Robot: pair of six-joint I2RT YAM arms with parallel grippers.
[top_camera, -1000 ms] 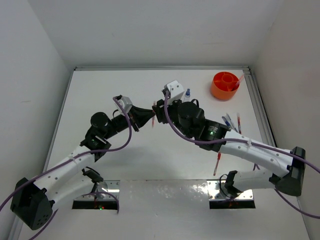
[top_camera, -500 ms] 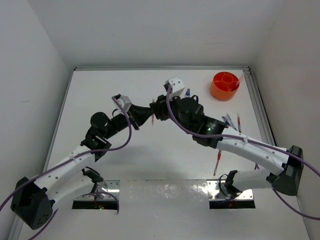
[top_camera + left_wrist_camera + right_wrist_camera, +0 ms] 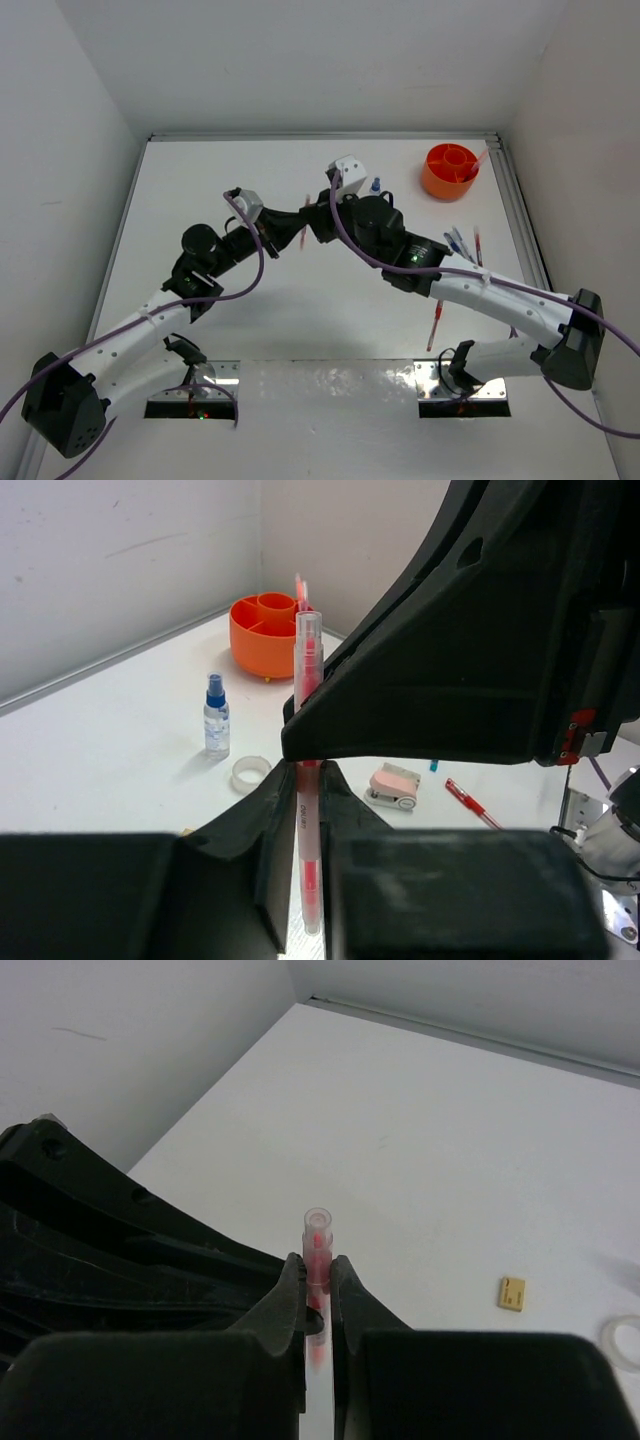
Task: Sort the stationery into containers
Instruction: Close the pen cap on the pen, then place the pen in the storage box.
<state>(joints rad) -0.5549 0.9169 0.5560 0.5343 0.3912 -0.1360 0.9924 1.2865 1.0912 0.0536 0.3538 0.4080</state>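
Where the two arms meet over the middle of the desk (image 3: 200,180), the top view shows the left gripper (image 3: 291,236) and the right gripper (image 3: 311,222) tip to tip, with a thin pink pen (image 3: 306,204) standing upright between them. The tub (image 3: 450,172) sits in the far right corner with a pen leaning out of it. The bottle (image 3: 376,186) stands just beyond the right wrist. Loose pens (image 3: 462,242) lie by the right edge, and a red pen (image 3: 437,325) lies nearer the bases, beside the right arm

From the left wrist, the left fingers (image 3: 275,815) are closed on the lower part of the pen, which rises straight up in front of the lens. The right gripper's black body fills the right side, its finger pressed against the pen higher up. Behind, the bottle stands upright on the desk, the tape ring (image 3: 251,772) lies flat just beside it on the near side, and the tub lies further back near the wall. A pink and white block (image 3: 394,785) rests to the right of the ring, with another red pen beside it

From the right wrist, the right fingers (image 3: 292,1295) are clamped tight on the pen, its clear end poking up above them. The left gripper's dark body lies to the left. A tan eraser (image 3: 512,1293) lies on the bare desk to the right, well apart from the pen
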